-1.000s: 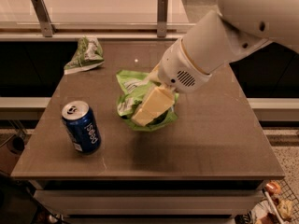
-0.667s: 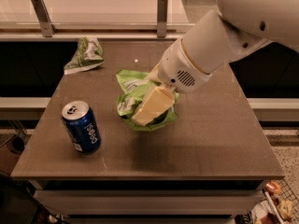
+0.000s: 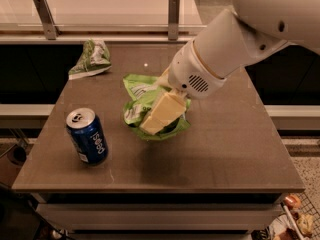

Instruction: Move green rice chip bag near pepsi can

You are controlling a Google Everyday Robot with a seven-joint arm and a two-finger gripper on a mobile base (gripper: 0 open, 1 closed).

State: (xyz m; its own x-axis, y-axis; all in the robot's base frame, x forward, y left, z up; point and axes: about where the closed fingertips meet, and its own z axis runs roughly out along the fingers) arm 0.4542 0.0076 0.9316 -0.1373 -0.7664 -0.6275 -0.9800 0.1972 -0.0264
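The green rice chip bag [image 3: 137,91], bright light green with a white patch, is crumpled at the middle of the brown table [image 3: 235,149]. My gripper [image 3: 159,115] comes down from the upper right on the white arm, and its cream fingers are opening at the bag's middle. The bag's lower edge bulges out under the fingers and casts a shadow on the table in front. The pepsi can [image 3: 87,136], blue with a silver top, stands upright at the front left, about a can's width to the left of the bag.
A smaller darker-green bag [image 3: 91,59] lies at the table's back left. A counter with two metal posts [image 3: 173,10] runs behind the table. A wire basket with items [image 3: 295,219] sits on the floor at bottom right.
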